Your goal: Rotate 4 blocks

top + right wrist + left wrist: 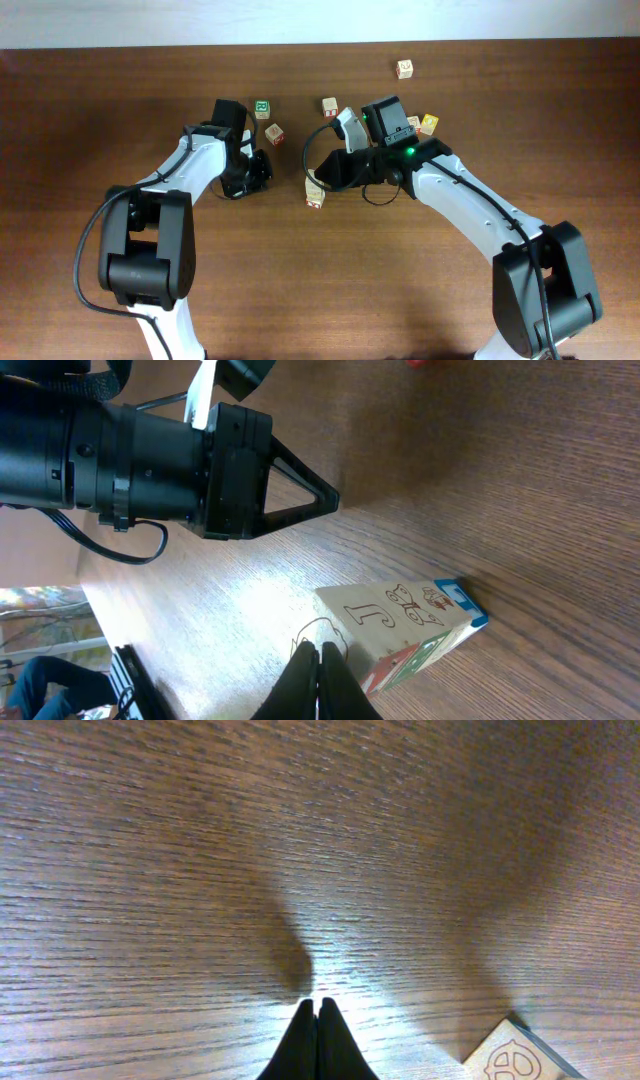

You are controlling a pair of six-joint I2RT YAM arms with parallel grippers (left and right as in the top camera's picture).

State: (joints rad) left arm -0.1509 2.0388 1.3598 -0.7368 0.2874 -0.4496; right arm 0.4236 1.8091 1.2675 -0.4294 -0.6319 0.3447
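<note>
You are in what looks like a robotics lab. A white-and-black left arm (185, 175) and right arm (470, 200), trailing a loose black cable (95, 240), stand on a dark wood-grain worktop (320, 300). A pale wall (320, 20) runs behind it.

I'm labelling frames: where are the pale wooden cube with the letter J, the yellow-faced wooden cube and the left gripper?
Pale wooden cube with the letter J (390, 615): right wrist view, on its lettered face.
Yellow-faced wooden cube (428, 124): overhead view, on its yellow face.
Left gripper (317, 1007): left wrist view, between shut fingertips.
</note>
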